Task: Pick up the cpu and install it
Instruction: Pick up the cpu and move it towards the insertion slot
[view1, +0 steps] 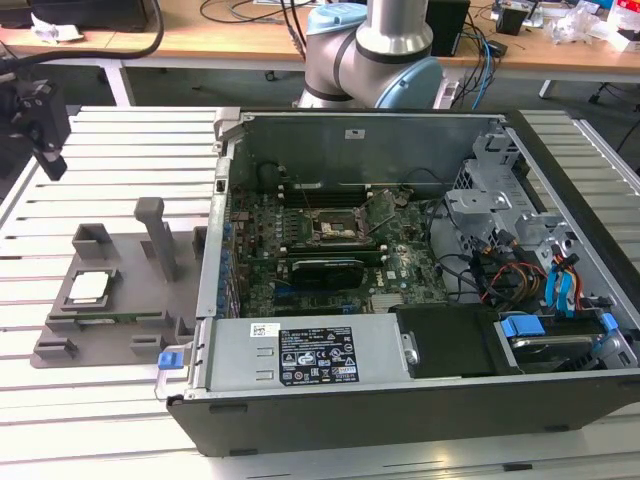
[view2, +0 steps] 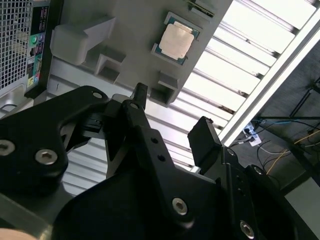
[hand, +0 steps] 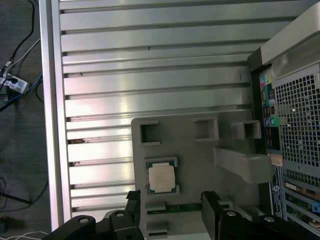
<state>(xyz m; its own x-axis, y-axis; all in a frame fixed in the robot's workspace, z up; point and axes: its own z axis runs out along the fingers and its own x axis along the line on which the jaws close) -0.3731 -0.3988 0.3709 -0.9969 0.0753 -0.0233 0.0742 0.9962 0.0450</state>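
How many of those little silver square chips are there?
1. The cpu lies on the grey fixture plate, to the exterior view's left of the open computer case. Others could be hidden inside the case.

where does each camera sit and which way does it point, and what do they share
Exterior view: off the arm, looking down into the open computer case and at the grey plate beside it; the arm stands behind the case, the gripper at the exterior view's left.
First wrist view: on the wrist, facing down past the open gripper at the cpu on the plate.
Second wrist view: on the wrist, slanted along the black fingers toward the cpu.
Shared: the cpu on the plate.
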